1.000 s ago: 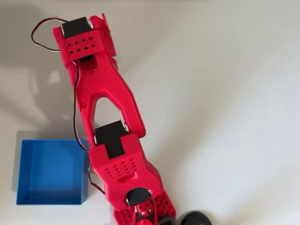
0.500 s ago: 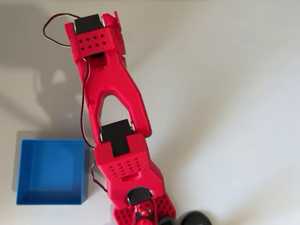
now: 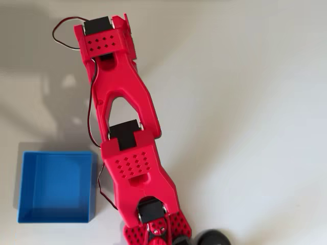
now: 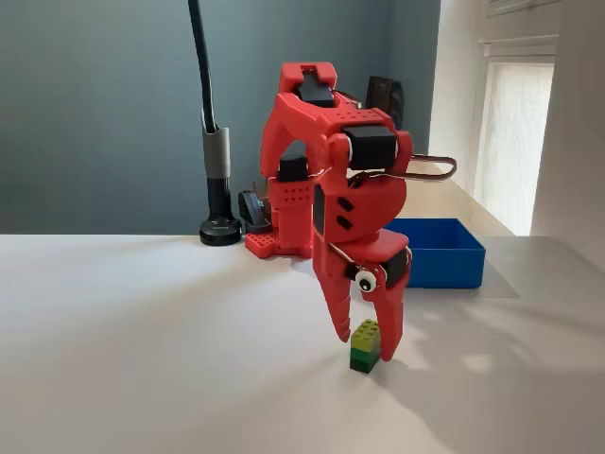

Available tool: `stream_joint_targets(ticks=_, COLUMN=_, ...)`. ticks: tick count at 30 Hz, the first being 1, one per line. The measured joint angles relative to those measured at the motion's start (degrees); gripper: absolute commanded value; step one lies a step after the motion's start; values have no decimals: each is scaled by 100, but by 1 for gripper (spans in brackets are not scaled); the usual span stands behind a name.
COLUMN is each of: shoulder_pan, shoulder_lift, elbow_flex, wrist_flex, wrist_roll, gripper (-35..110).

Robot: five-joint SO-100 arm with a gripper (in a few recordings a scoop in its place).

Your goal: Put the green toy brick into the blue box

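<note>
A: Red end effector point(image 4: 365, 331) points straight down, fingers spread, straddling the brick point(image 4: 365, 346) where it stands on the table point(image 4: 142, 359). No clamp yet as far as I can tell.

B: Handling?

A: Hard plastic, likely light and rigid, smooth sides could slip. Pinch the flat dark-green sides, below the studs. Box point(image 4: 440, 252) sits behind the arm, well apart, looks empty.
</note>
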Motion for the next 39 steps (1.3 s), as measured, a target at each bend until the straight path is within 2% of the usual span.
stream_joint_targets(ticks=16, shoulder_pan=-26, shoulder_lift=-70, elbow_flex=123, wrist_flex=-193, wrist_roll=220, gripper=0)
stream_joint_targets(ticks=27, shoulder_pan=-316, shoulder_lift=308, elbow_flex=606, wrist_flex=-466, wrist_roll=1187, gripper=0)
stream_joint_targets(ticks=33, shoulder_pan=-756, shoulder_lift=1274, elbow_flex=958, wrist_flex=-501, wrist_roll=1907, gripper=0)
stream_joint_targets(ticks=39, shoulder_pan=-1072, shoulder_lift=2162, elbow_flex=1336, wrist_flex=-431, wrist_roll=2030, gripper=0)
